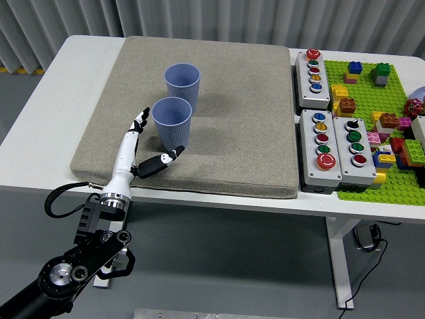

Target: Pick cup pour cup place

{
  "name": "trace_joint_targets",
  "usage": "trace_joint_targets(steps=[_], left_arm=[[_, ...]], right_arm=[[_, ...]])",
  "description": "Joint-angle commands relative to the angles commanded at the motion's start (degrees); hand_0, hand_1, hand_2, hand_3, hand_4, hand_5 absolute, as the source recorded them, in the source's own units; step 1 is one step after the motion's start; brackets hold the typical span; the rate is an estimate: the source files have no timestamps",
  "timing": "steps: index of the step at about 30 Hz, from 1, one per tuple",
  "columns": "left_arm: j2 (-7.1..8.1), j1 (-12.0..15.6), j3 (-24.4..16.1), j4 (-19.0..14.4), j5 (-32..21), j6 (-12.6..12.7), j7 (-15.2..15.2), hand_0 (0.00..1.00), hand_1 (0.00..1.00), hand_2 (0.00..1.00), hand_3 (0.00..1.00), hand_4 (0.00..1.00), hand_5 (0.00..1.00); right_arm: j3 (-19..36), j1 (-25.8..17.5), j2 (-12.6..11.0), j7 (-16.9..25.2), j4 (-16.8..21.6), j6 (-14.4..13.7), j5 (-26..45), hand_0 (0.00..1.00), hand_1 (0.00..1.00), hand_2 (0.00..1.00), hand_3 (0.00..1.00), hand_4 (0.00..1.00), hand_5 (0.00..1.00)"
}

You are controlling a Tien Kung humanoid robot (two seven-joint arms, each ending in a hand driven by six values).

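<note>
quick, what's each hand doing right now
Left hand: open, fingers and thumb spread on either side of the near cup, holding nothing yet.
Right hand: not in view.

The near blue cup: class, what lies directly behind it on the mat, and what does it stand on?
Behind the near blue cup stands a second blue cup, whose lower part it partly hides. Both stand upright on the grey mat. The left hand is open beside it.
</note>
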Motion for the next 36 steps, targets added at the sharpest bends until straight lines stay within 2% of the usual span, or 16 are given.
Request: trace_joint_targets(steps=[12,36], left_arm=[[-1.95,-2.6,0.0,4.0,0.1,0.4,0.0,0.907,0.942,0.998,0.998,0.984,0.366],[-3.51,-5.9,-0.3,8.0,0.3,-0.1,0.2,0.905,0.941,0.998,0.998,0.985,0.370]], right_arm=[[0.0,-0.1,0.0,0.0,0.0,0.1,-0.2,0.700,0.706,0.671,0.634,0.048,0.301],[-0.1,0.4,-0.1,0.0,0.0,0.1,0.1,0.700,0.706,0.671,0.634,0.048,0.301]])
